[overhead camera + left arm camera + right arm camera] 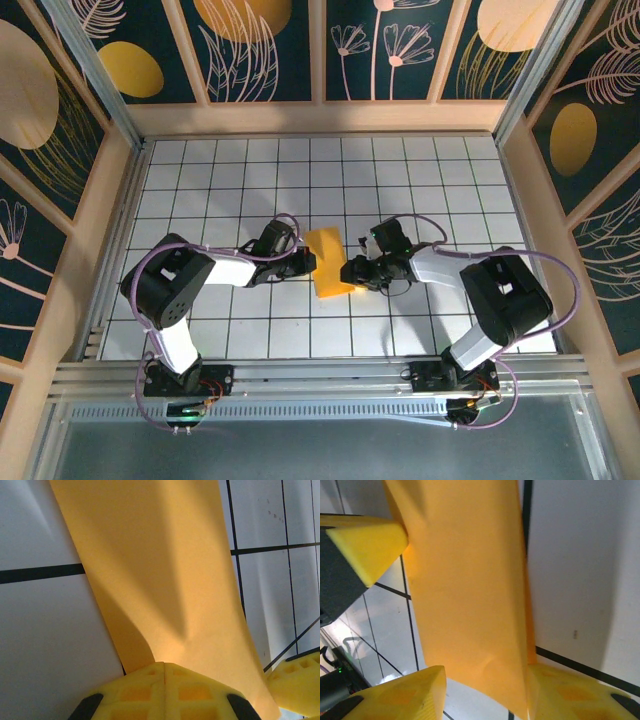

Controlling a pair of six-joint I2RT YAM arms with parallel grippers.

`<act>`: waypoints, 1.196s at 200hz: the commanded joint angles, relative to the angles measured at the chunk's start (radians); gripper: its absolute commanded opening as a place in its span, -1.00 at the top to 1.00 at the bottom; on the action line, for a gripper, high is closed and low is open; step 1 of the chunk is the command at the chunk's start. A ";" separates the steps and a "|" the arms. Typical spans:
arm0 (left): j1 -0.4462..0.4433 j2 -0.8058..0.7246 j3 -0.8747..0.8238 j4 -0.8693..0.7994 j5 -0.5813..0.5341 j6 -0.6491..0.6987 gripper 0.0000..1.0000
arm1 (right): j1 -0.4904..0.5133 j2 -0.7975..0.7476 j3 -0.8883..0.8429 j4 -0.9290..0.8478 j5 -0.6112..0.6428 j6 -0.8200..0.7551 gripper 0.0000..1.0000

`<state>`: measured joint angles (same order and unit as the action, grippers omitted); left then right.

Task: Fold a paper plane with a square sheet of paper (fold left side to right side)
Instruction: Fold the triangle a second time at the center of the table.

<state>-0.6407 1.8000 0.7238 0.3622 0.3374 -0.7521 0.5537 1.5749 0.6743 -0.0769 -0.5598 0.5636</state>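
The left gripper (165, 674) has its yellow fingertips pressed together, clamped on the near edge of the square sheet of paper (160, 570), which rises out of the pinch as a smooth orange-yellow band with a soft shadowed bend down its length. Opposite it, the right gripper (485, 692) has its two yellow fingers (405, 692) standing apart, with the paper passing across the gap between them; a second layer shows along the sheet's right edge, so it is doubled over. From above, the paper sits between the two grippers near the middle of the table (250, 170), folded to about one tile wide, the left gripper at its left edge and the right gripper at its lower right edge. The table is white tile with dark grid lines, and wall panels (130, 68) with yellow ovals and line-drawn leaves ring it.
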 commanded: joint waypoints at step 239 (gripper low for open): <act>-0.012 0.003 -0.009 -0.056 -0.021 0.021 1.00 | -0.085 0.209 0.203 0.099 -0.102 -0.038 0.28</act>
<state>-0.6418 1.7977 0.7238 0.3618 0.3351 -0.7521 0.4835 1.7546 0.8391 0.0265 -0.6384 0.5621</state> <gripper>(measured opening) 0.048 0.369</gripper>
